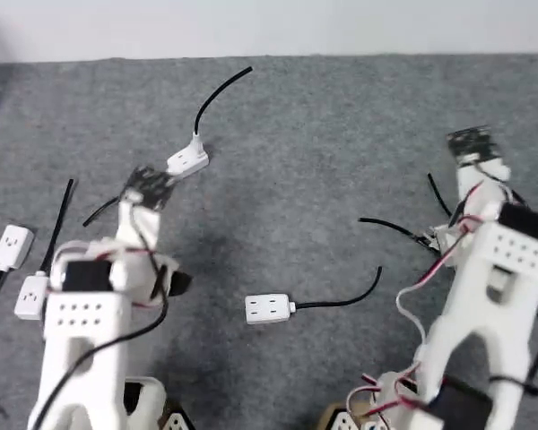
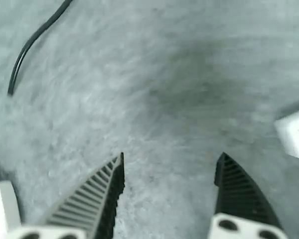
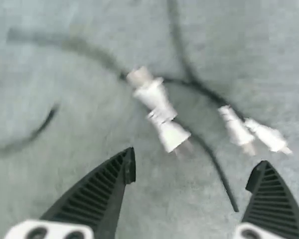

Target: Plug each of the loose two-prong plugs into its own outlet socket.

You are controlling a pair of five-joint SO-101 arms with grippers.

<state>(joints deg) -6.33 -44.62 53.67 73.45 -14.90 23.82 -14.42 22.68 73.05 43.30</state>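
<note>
Soft, even light falls on the grey surface (image 1: 341, 179); shadows are faint; both wrist views are blurred, the white plugs (image 3: 162, 114) smeared

Grey carpeted table (image 1: 341, 134), white outlet sockets (image 1: 269, 308), two-prong plugs (image 3: 164, 124), black cords (image 1: 217, 94)

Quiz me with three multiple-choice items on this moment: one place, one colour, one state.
1. Where does the white rectangular outlet socket whose cord trails right lie?
A) on the grey carpeted table, between the left arm and the right arm
B) hanging off the table edge
C) stacked on another socket

2. What colour is that socket's cord?
A) black
B) yellow
C) blue

3. How is the right gripper?
A) shut on a plug
B) open, empty
C) shut on a socket

1A: it rests on bare table between them.
2A: a black line leaves it.
3B: its fingers stand apart above the white two-prong plugs, touching none.
</note>
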